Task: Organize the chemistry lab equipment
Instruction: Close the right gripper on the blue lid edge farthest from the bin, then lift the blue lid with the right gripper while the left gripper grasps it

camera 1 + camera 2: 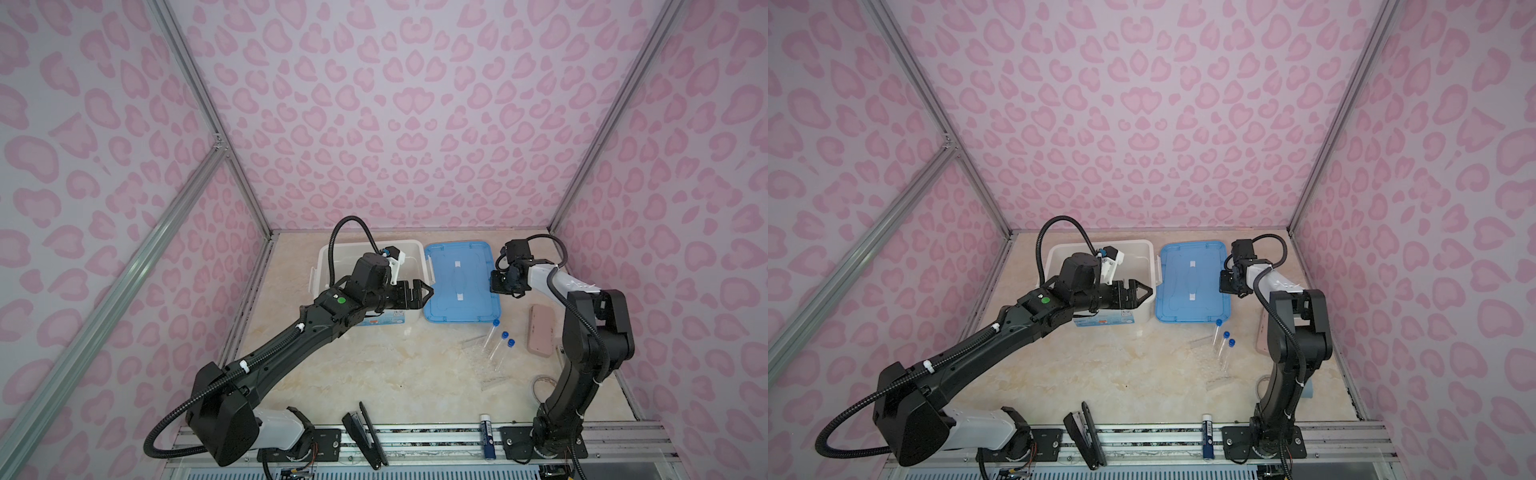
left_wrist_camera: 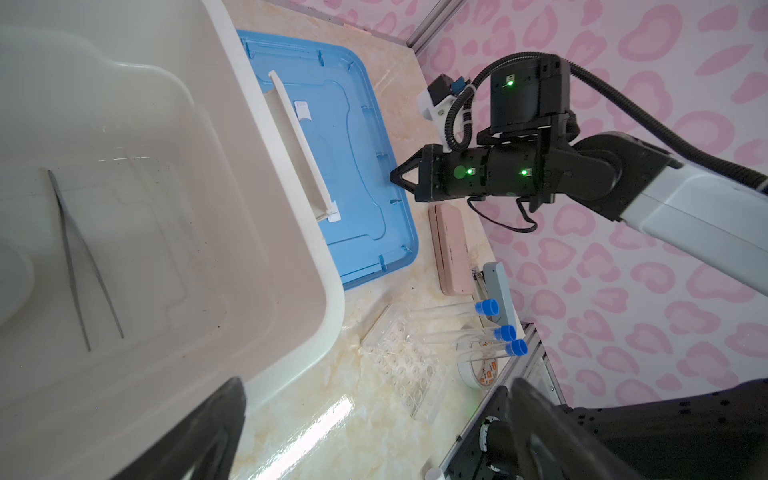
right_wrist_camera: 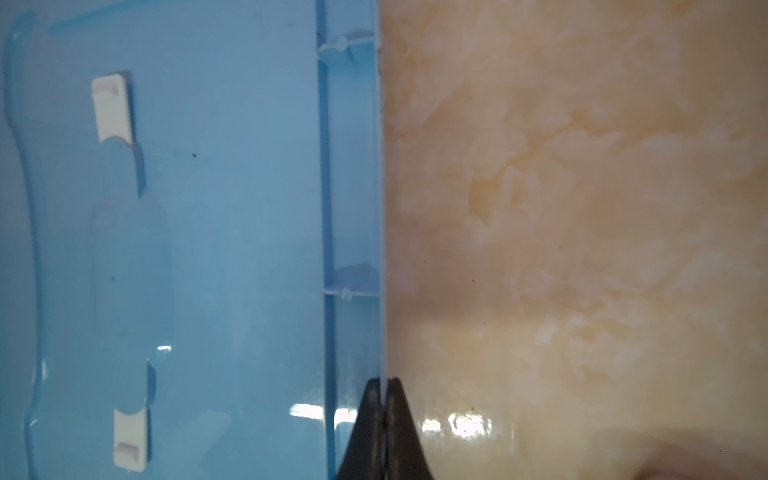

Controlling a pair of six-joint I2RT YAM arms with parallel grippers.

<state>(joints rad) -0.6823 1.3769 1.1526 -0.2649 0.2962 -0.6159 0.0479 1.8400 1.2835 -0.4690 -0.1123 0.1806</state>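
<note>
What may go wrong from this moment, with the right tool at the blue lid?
1. The right tool pinches only the thin rim of the blue lid; the lid may slip when lifted.
2. The three capped tubes lie outside the white box; closing now would leave them out.
3. The open left tool hangs beside the lid and may be hit.

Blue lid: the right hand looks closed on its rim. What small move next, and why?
Probably lift that edge slightly to test the grip: the right hand pinches only the thin rim of the blue lid, which could slip. Don't cover the white bin yet; the blue-capped tubes and clear rack lie outside it, and the open left hand hangs above its edge.
</note>
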